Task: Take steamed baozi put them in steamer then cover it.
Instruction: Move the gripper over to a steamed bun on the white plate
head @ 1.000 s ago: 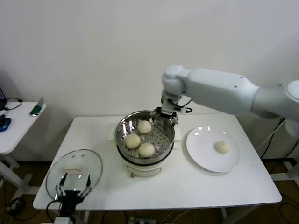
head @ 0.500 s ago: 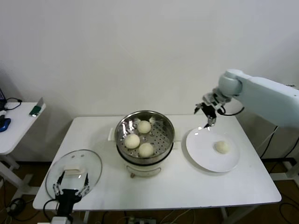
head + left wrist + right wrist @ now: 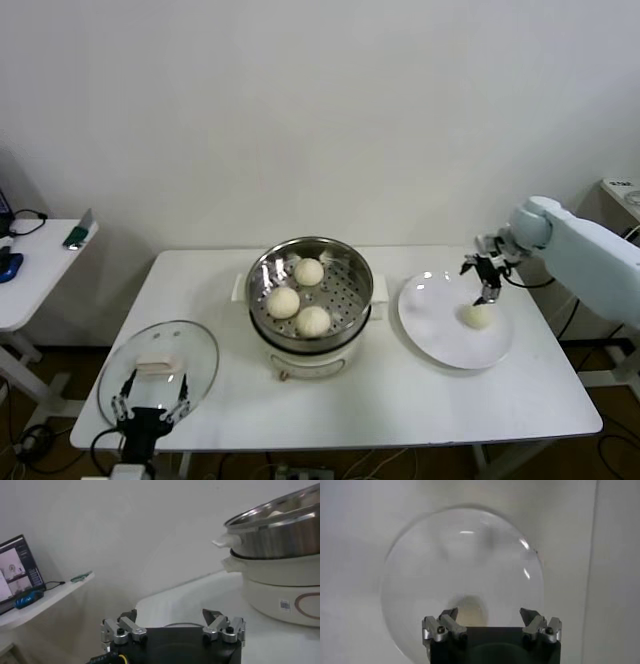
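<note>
Three steamed baozi point(image 3: 299, 297) sit in the steamer point(image 3: 311, 252) at the middle of the white table point(image 3: 400, 400), and a fourth baozi point(image 3: 477, 316) lies on the white plate point(image 3: 440, 345) to the steamer's right. The right gripper point(image 3: 486, 292) hangs directly over that lone bun with its jaws spread wide — holding nothing (its wrist view shows the bun point(image 3: 468, 609) between the open fingers, on the plate point(image 3: 420, 580)). The cover point(image 3: 160, 365) rests flat on the table's front left corner, handle up. The left gripper point(image 3: 150, 410) waits at that corner just beside the cover's near rim, jaws open and empty — its own camera looks across at the steamer's steel wall point(image 3: 280, 535).
</note>
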`<act>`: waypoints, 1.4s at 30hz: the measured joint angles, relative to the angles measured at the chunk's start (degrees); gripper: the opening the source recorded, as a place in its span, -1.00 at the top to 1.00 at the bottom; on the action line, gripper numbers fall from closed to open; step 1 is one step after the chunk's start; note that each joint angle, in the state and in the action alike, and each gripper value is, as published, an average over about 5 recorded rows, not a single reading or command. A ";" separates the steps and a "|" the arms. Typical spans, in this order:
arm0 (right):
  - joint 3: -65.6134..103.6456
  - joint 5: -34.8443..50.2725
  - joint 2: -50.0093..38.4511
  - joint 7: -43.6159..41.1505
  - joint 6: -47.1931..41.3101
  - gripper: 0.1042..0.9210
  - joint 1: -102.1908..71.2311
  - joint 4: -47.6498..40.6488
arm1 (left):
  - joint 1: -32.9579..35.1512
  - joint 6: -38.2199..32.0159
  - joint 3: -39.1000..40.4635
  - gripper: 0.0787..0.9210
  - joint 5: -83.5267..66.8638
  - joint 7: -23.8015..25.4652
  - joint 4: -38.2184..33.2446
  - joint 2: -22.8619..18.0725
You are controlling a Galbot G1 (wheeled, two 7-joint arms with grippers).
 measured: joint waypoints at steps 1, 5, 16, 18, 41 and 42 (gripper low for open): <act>0.68 -0.63 0.30 -0.09 0.12 -0.76 -0.61 -0.93 | -0.06 0.02 0.00 -0.77 0.03 0.00 0.08 -0.02; 2.55 -2.55 1.32 -0.50 0.42 -0.76 -2.60 -4.04 | -0.15 0.03 -0.11 -0.77 0.07 -0.01 0.40 -0.15; 4.74 -5.80 4.06 -1.13 1.36 -0.76 -5.08 -10.51 | -0.26 -0.18 -0.49 -0.77 0.09 -0.03 1.49 -0.20; 5.15 -6.29 4.68 -1.13 1.61 -0.76 -5.27 -11.71 | -0.29 -0.23 -0.49 -0.77 0.09 -0.03 1.66 -0.19; 7.76 -10.64 12.30 -1.11 4.34 -0.73 -6.27 -22.42 | -1.35 -0.36 -0.43 -0.77 0.39 -0.05 3.18 -0.04; 7.80 -10.73 12.42 -1.19 4.43 -0.70 -6.23 -22.63 | -1.35 -0.37 -0.44 -0.77 0.40 -0.05 3.22 -0.04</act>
